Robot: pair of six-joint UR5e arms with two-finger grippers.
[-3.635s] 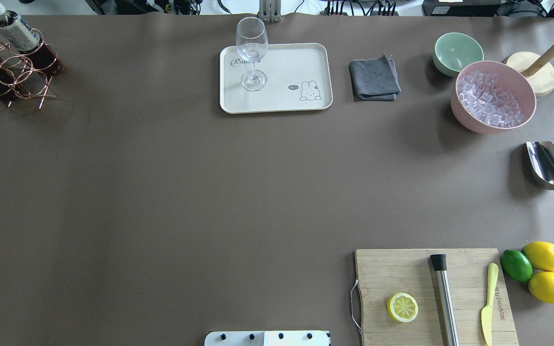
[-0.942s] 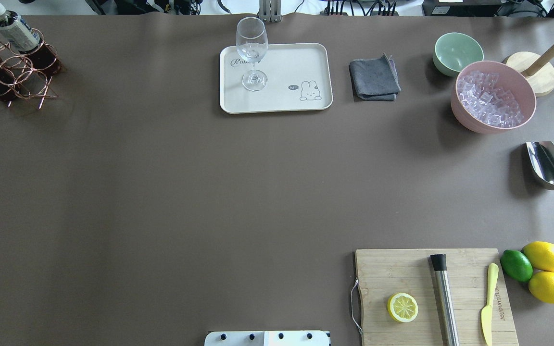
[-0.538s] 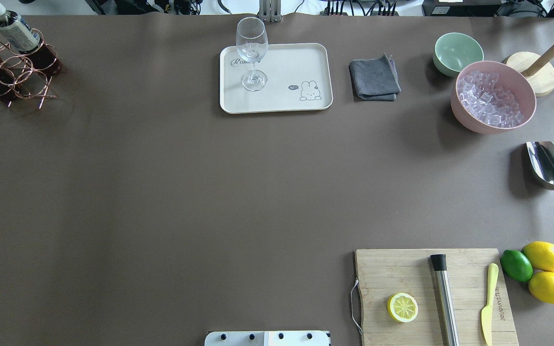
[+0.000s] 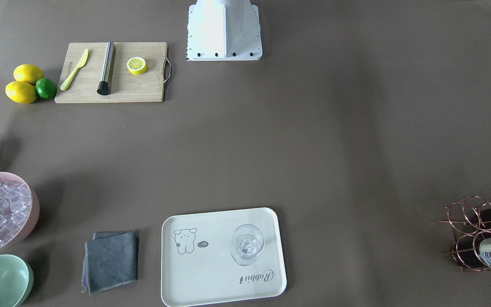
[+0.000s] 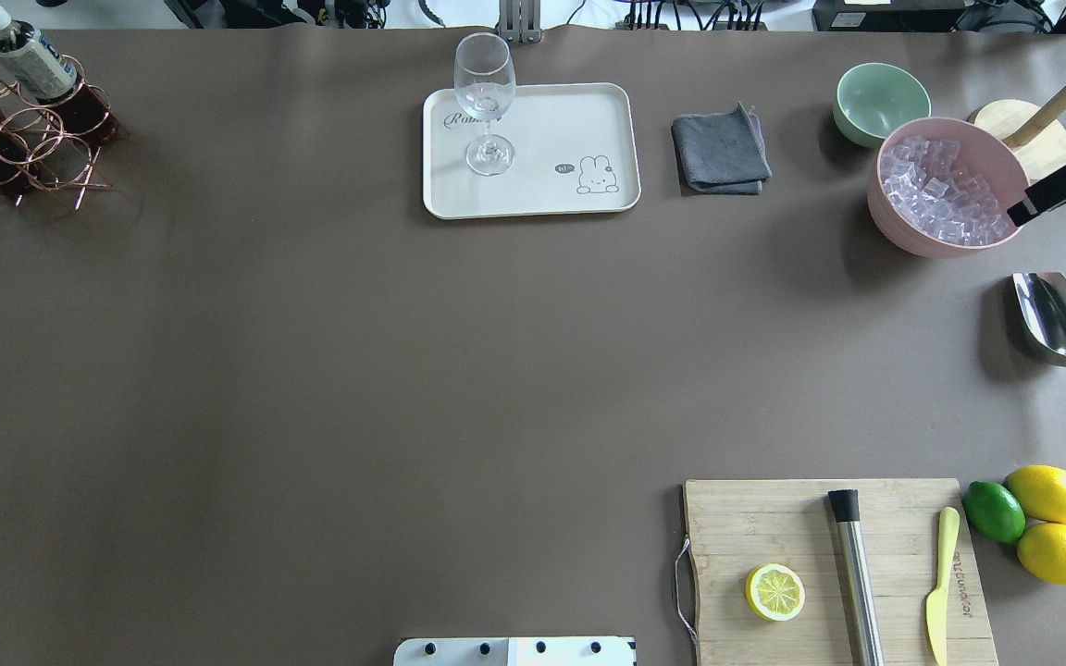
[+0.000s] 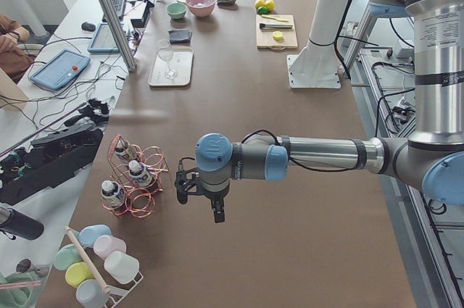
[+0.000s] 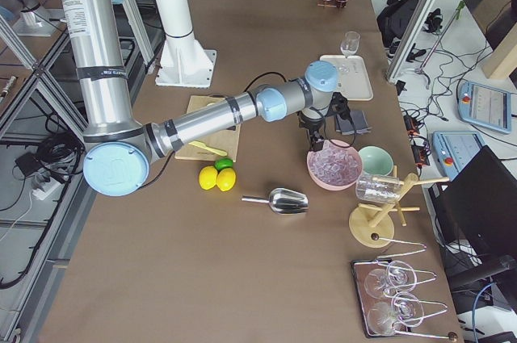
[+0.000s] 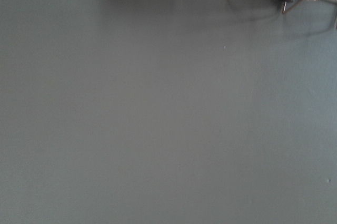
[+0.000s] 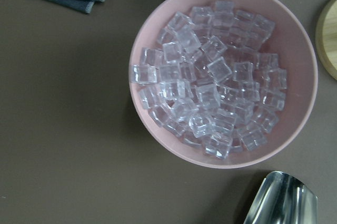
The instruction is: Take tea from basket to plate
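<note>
A matte brown sheet covers the whole table [image 5: 311, 370], with faint lengthwise bands of lighter sheen. At the far left corner stands the basket [image 5: 33, 148], and the tea [image 5: 31, 63] sits in its ring cells. The side view shows three bottles there, caps up. The left gripper [image 6: 199, 196] hangs over bare table near the basket, on the robot's side of it. Its fingers are spread. Its wrist camera shows only brown sheet and the basket's wire feet at the top edge.

At the middle of the far edge lies the plate [image 5: 570, 120], with a glass [image 5: 485, 88] upright on its left part. Right of it lie a folded grey cloth [image 5: 720, 153], then a green bowl [image 5: 877, 97] just beside a pink bowl [image 5: 889, 227] full of ice [image 5: 935, 190]. The right gripper [image 7: 317, 137] hovers above the pink bowl, and its fingers are spread too. A steel scoop [image 5: 1056, 319] lies near that bowl.

At the near right, a board [image 5: 774, 523] carries a lemon half [image 5: 774, 592], a steel bar [image 5: 855, 573] and a yellow knife [image 5: 940, 583]. A lime [image 5: 994, 511] and two lemons [image 5: 1049, 492] lie just beside it.

Cables [image 5: 339, 11] run beyond the far edge. A side desk there holds tablets [image 6: 58, 69].
</note>
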